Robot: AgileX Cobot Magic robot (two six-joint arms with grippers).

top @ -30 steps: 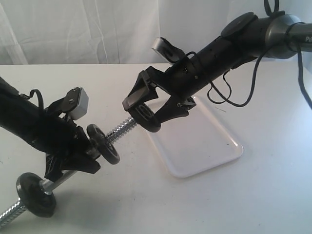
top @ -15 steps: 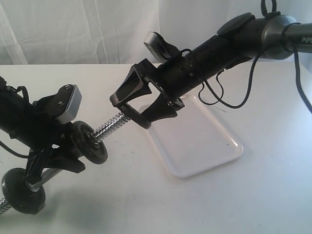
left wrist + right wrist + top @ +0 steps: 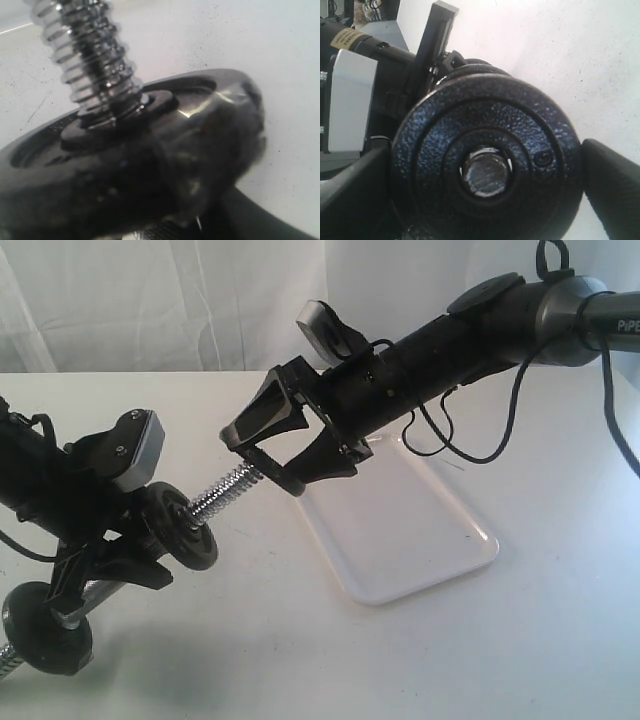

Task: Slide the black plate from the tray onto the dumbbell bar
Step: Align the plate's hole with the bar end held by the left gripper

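My right gripper (image 3: 270, 465) is shut on the black plate (image 3: 284, 480), held on edge above the table to the left of the tray (image 3: 420, 540). In the right wrist view the black plate (image 3: 487, 160) fills the space between the fingers (image 3: 615, 195), and the tip of the dumbbell bar (image 3: 485, 173) shows inside its hole. My left gripper (image 3: 95, 580) is shut on the middle of the dumbbell bar (image 3: 222, 492), which tilts up toward the plate. In the left wrist view the threaded end (image 3: 90, 60) rises from a black disc (image 3: 125, 165) that hides my jaws.
Two other black discs ride on the bar, one (image 3: 182, 528) just beyond my left gripper and one (image 3: 45, 628) near the bar's low end. The white tray holds nothing. A loose black cable (image 3: 470, 445) hangs under the right arm.
The left arm has drawn the bar left and a little higher. My right gripper followed to the left with the plate, so the bar's tip now sits at the plate's hole.
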